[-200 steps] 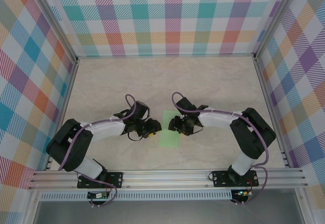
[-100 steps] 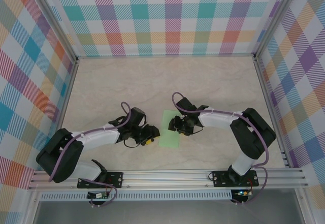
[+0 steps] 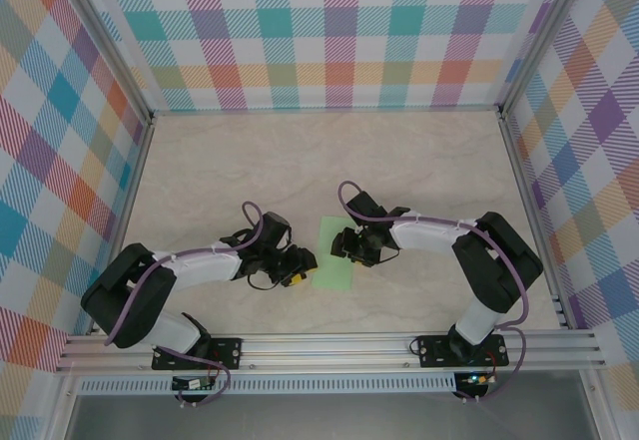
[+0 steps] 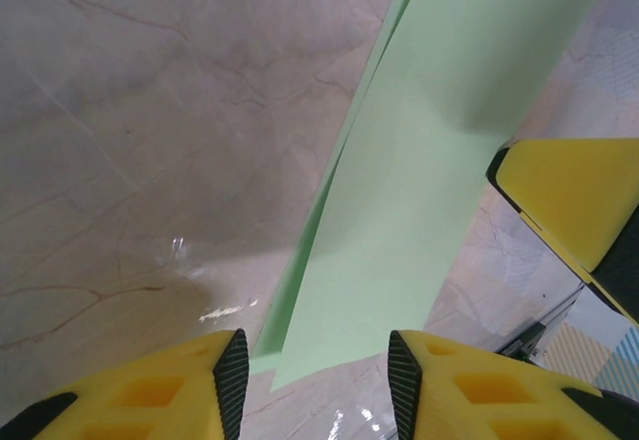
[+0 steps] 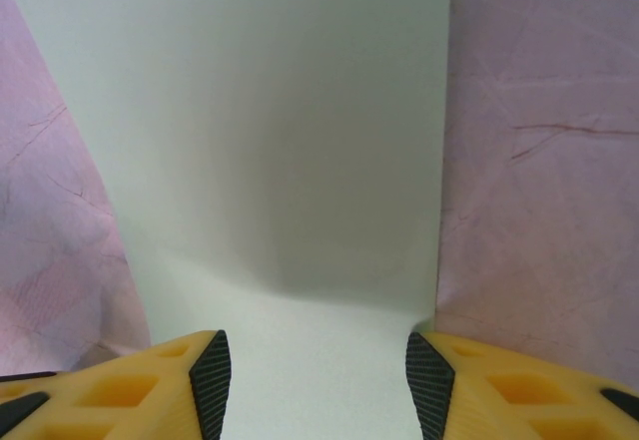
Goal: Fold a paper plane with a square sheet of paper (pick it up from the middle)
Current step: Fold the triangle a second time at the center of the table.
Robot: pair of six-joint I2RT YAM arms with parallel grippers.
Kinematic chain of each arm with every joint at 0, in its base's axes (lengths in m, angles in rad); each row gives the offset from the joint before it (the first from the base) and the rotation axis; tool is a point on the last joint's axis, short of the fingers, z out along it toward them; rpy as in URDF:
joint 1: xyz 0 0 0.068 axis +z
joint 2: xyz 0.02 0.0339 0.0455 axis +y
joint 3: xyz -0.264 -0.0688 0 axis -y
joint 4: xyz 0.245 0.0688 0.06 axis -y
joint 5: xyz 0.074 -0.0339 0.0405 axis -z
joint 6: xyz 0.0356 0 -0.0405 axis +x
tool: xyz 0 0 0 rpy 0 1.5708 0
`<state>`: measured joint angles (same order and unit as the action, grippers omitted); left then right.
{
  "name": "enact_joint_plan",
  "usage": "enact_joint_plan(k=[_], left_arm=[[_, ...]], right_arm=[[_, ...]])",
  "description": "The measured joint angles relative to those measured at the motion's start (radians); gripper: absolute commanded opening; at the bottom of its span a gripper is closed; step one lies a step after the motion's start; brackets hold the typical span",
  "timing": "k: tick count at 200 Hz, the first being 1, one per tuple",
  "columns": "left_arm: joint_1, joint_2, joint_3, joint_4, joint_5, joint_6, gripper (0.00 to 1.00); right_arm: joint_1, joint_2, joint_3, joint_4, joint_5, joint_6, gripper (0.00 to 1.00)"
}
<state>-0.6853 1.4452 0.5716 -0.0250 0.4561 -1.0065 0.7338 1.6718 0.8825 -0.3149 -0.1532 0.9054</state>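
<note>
Two layers of the thin, pale mint-green sheet of paper (image 4: 419, 161) show in the left wrist view. The upper one sits slightly off the lower along one long edge, so we judge the centre fold laid but not yet squared or creased. From above, the paper lies as a narrow strip on the marbled beige tabletop (image 3: 300, 161), near the front, between the two arms.

The yellow-fingered left gripper (image 3: 299, 263) is at the strip's near left corner, jaws apart and nothing pinched; the strip's end lies flat between its black pads. The right gripper (image 3: 346, 244) sits over the strip's right side farther up, jaws likewise parted, straddling the paper without clamping it. We cannot tell whether it presses the sheet down.

To do this well, we would pin the strip with one gripper and nudge the upper layer until the long edges meet. Only then would we run a pad along the fold, lightly, since thin paper on a glossy top is likely to skate or buckle.
</note>
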Motion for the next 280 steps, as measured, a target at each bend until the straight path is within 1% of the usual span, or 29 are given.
enact_joint_plan(k=[36, 167, 280], left_arm=[[-0.001, 0.006, 0.000, 0.010, 0.005, 0.000, 0.41], [-0.002, 0.053, 0.000, 0.036, 0.017, 0.000, 0.40], [-0.003, 0.061, 0.007, 0.023, 0.018, 0.000, 0.34]], right_arm=[[-0.001, 0.000, 0.000, 0.000, -0.002, 0.000, 0.54], [-0.001, 0.000, 0.000, 0.000, -0.005, 0.000, 0.54], [-0.001, 0.000, 0.000, 0.001, -0.006, 0.004, 0.55]])
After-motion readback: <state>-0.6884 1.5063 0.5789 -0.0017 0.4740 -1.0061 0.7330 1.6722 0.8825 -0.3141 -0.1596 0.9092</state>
